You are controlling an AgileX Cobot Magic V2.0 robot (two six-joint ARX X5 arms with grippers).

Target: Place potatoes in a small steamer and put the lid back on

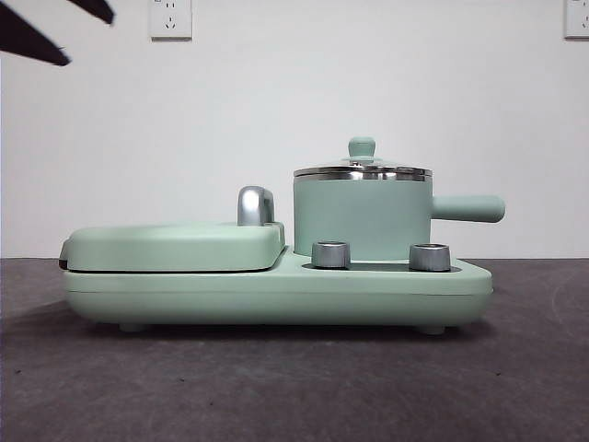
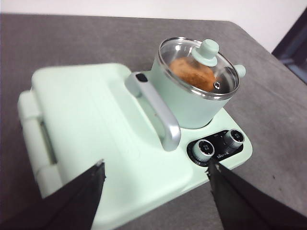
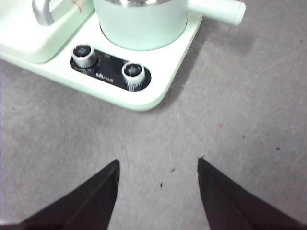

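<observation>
The grey table (image 1: 294, 387) fills the foreground of the front view, a matte, slightly mottled surface with faint scuffs and specks. Behind it rises a plain white wall (image 1: 276, 110) carrying two white power sockets (image 1: 170, 18) near the top.

On the table sits a mint-green cooker base (image 1: 276, 290), long and low with rounded corners and small feet. On one half of it lies a flat, closed grill plate (image 1: 175, 247) of the same smooth green, with a curved, polished metal handle (image 1: 255, 205). On the front of the base, just before the pot, are two round silvery knobs (image 1: 331, 254), set in a black panel as the wrist views show.

The small steamer (image 1: 362, 216) stands upright on the other half of the base, a smooth green cylinder with a shiny steel rim and a straight green side handle (image 1: 469, 208) pointing away from the grill plate. The lid (image 2: 199, 64) rests on the pot, clear glass ringed with steel and topped by a small green knob (image 2: 209, 51). Through the glass the potato (image 2: 192, 73) shows inside the pot, orange-brown and rough-skinned.

The left gripper (image 2: 156, 175) hangs above the grill side of the cooker, its black jaws spread wide with nothing between them. The right gripper (image 3: 158, 165) hovers over bare table near the knob corner of the base, jaws likewise apart and holding nothing. In the front view only dark arm tips (image 1: 37, 37) show at a top corner.
</observation>
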